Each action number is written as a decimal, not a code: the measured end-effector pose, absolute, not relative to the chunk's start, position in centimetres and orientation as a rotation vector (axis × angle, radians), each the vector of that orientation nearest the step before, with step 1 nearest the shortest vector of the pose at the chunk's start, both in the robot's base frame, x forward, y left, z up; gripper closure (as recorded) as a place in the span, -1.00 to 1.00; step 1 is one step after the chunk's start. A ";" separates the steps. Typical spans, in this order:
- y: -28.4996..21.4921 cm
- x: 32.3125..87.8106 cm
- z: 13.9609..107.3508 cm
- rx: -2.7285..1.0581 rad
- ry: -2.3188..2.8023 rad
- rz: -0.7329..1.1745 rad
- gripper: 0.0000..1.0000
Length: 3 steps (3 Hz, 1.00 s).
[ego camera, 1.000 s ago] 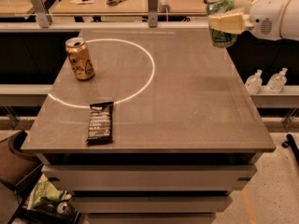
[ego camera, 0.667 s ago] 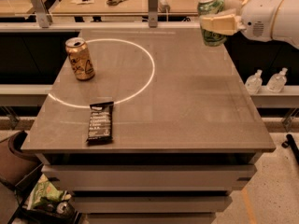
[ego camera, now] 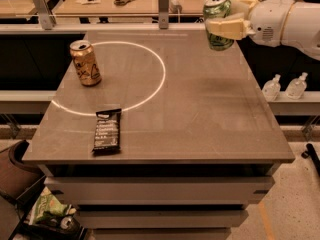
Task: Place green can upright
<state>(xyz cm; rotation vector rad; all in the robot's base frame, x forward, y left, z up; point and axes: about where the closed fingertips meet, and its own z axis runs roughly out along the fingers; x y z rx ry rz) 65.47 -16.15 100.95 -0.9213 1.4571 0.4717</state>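
Note:
The green can [ego camera: 218,40] has a green-and-white body and a silver top, and is held nearly upright in the air above the far right part of the grey table [ego camera: 200,114]. My gripper [ego camera: 225,26] comes in from the right on a white arm and is shut on the can, its cream fingers [ego camera: 226,28] wrapped around the can's middle. The can's bottom hangs well above the tabletop.
A copper-gold can [ego camera: 85,62] stands upright at the far left, inside a white circle line [ego camera: 161,79]. A dark snack bar wrapper [ego camera: 107,129] lies near the front left edge. Two small clear bottles [ego camera: 285,86] sit on a ledge right of the table.
My gripper has carried the green can to the left, over the table's far right part, and the can has turned more upright.

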 end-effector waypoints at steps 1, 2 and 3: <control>-15.8 66.2 99.5 -0.915 1.470 0.510 1.00; -15.5 67.1 98.1 -0.907 1.473 0.557 1.00; -14.9 67.8 97.0 -0.901 1.459 0.605 1.00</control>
